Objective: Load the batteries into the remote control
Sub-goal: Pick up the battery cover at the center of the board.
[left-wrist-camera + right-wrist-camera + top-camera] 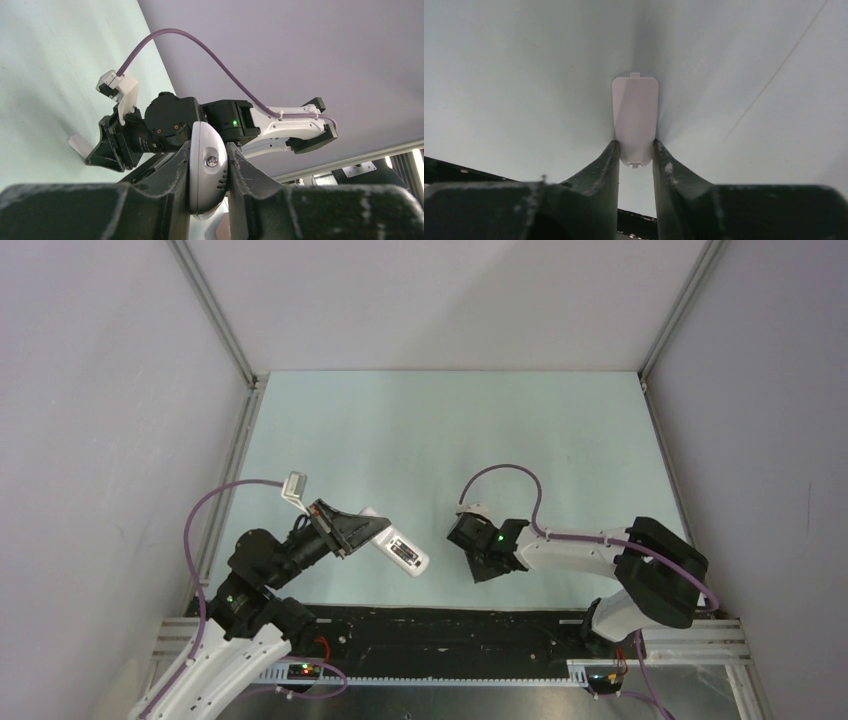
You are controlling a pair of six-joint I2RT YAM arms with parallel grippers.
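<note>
While the left jaws clamp the remote control (402,552) tightly over the tabletop (450,430), near left, the right jaws pinch the battery cover (635,107) by its near end. The batteries show, already inside; the cover should meet the remote control tab-first and square before any pressing.

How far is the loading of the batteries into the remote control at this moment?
Done: the small white oblong remote control is clamped in the left end effector. In hand: the flat white plastic cover sits between the fingertips of the right end effector; a firm grip is unclear. Left: the batteries are visible, already loaded; the cover is not yet fitted.
</note>
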